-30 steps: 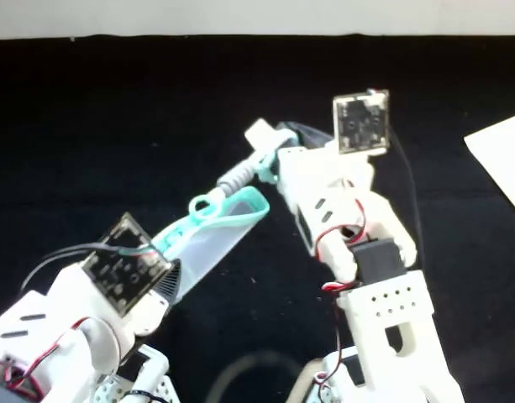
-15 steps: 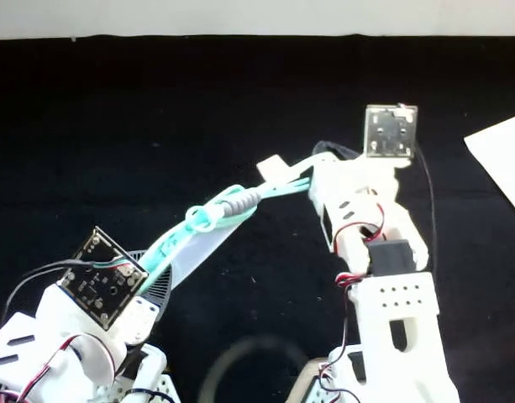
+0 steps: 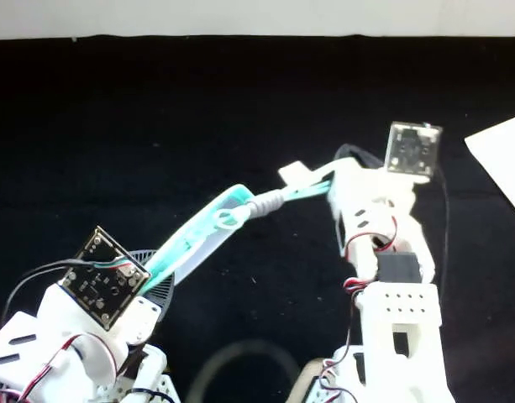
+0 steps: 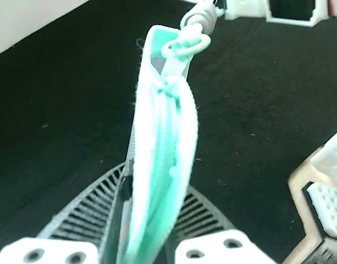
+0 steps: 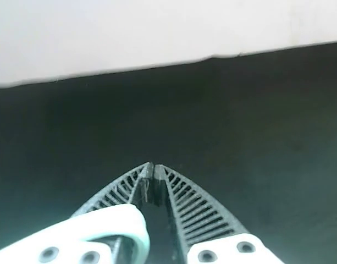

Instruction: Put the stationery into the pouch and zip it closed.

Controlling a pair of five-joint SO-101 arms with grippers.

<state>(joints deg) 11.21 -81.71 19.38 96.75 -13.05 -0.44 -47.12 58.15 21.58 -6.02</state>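
Note:
The pouch [image 3: 200, 239], mint green with a clear side, hangs stretched in the air between the two arms. My left gripper [image 3: 160, 275] is shut on its lower end; in the left wrist view the zip edge of the pouch [image 4: 165, 143] stands up between the ribbed fingers [image 4: 97, 214]. A mint ring [image 3: 228, 220] and a grey coiled zipper pull [image 3: 267, 203] lead from the pouch's upper end to my right gripper [image 3: 314, 188], which is shut on the pull's mint strap. The right gripper [image 5: 153, 169] shows its tips pressed together. I cannot tell what is inside the pouch.
A black cloth [image 3: 139, 117] covers the table, with a white wall beyond its far edge [image 5: 157, 33]. A white sheet [image 3: 502, 155] lies at the right edge. A grey cable loop [image 3: 240, 357] lies near the arm bases.
The right gripper has moved right with the zipper pull, drawing the pouch out straight and thin. The left arm drew back toward the lower left early on.

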